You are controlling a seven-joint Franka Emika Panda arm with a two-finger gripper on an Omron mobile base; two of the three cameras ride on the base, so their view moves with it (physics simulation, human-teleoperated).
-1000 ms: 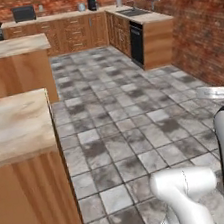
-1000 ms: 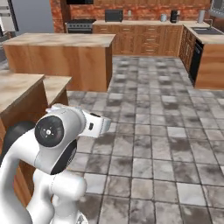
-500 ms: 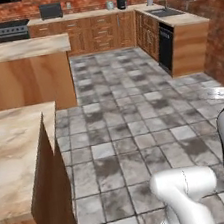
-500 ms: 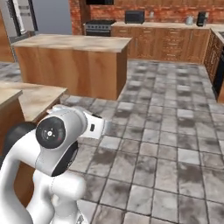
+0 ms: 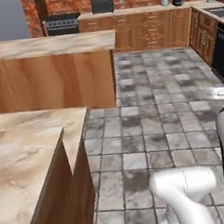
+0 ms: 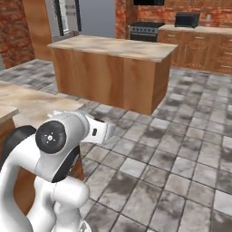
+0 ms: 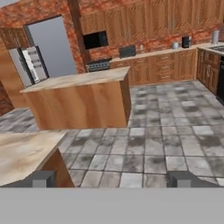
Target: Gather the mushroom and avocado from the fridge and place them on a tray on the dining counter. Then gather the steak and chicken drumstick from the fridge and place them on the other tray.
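Hand (image 7: 112,179) spread wide, holding nothing; fridge (image 7: 29,64) far off, any lettering too blurred to read.

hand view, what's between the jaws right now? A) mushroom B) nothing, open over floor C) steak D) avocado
B: the gripper has its fingertips far apart with only the grey tiled floor showing between them.

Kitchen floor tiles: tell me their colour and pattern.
The stone floor tiles are mottled grey, darker and lighter patches, in a square grid; clearest in the left base view.
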